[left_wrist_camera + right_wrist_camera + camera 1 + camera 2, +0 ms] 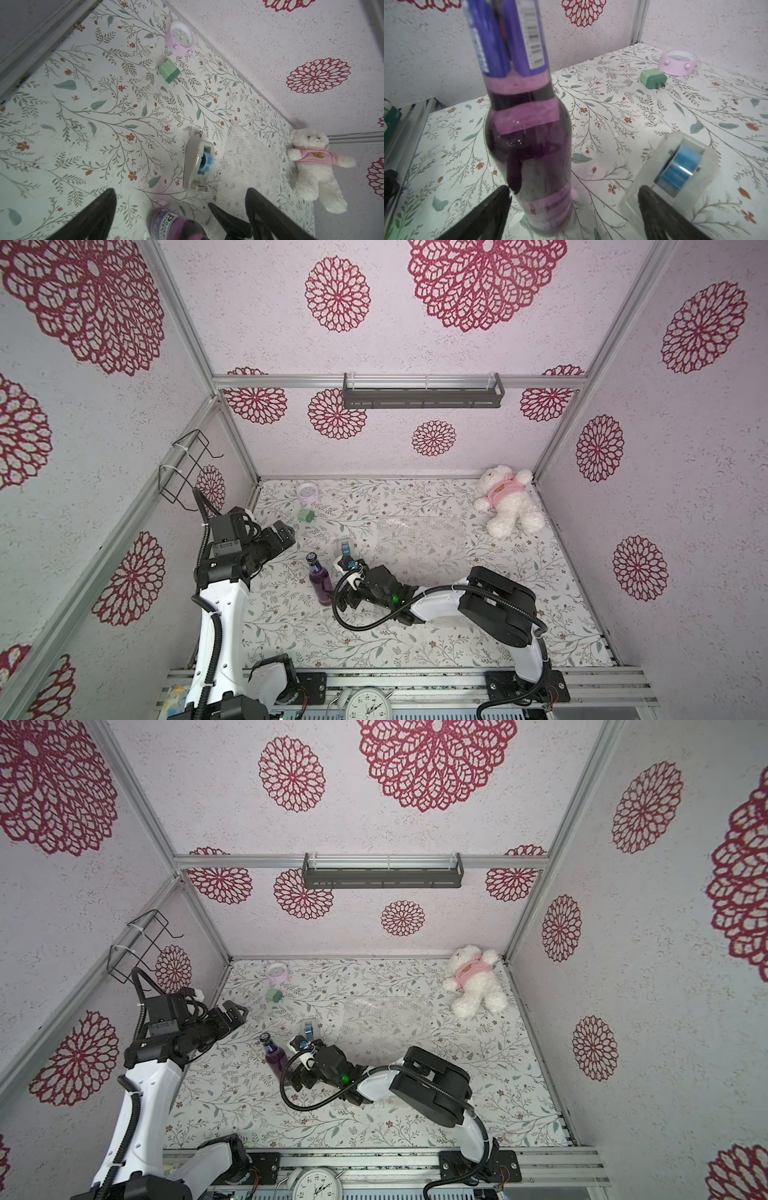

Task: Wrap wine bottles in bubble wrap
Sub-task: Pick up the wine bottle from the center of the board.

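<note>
Right fingers stand spread wide, both just to the right of the bottle, gripping nothing; whether either touches the glass cannot be told. Left fingers are likewise spread wide and empty, at the bottle's eleven o'clock in both top views. Bottle stands upright on the worktop with the tape dispenser just beside it at one o'clock, and the bubble wrap lies flat at the bottle's two o'clock, apart from the bottle and both sets of fingers.
</note>
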Action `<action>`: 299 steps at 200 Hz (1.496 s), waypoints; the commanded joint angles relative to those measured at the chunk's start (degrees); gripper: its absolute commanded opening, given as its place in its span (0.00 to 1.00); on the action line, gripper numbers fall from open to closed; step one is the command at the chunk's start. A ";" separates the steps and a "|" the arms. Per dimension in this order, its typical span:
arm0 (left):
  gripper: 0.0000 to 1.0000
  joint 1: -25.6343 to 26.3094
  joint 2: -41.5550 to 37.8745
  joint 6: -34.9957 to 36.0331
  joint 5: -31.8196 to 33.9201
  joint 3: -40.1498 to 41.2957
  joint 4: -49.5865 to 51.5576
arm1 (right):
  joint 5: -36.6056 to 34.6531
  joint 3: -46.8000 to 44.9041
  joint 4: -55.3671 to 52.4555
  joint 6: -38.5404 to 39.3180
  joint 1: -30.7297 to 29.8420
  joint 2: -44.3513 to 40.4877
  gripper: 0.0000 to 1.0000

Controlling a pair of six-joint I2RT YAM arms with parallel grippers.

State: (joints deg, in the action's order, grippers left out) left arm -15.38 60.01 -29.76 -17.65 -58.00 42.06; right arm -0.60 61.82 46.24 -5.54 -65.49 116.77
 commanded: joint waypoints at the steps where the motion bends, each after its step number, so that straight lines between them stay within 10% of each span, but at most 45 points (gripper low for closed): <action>1: 0.99 -0.59 0.15 -1.57 -1.47 2.52 -3.82 | 1.96 2.23 1.02 1.87 -0.25 0.53 0.99; 85: 0.90 -0.55 1.93 -8.14 -8.00 17.30 -13.35 | 7.54 9.13 3.55 2.59 -0.51 7.27 0.94; 239: 0.89 -0.45 -0.78 -8.17 -8.05 17.73 -11.83 | 1.68 2.27 16.84 2.67 -0.95 1.58 0.34; 299: 0.89 -0.28 -0.75 -6.38 -9.50 14.06 -9.58 | -7.66 4.93 -19.93 15.89 0.37 -15.54 0.33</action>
State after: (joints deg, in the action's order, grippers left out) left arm -15.53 59.88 -37.60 -25.78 -41.65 31.33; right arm -2.42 61.10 40.82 1.52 -66.06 113.27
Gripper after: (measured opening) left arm 0.890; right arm 0.555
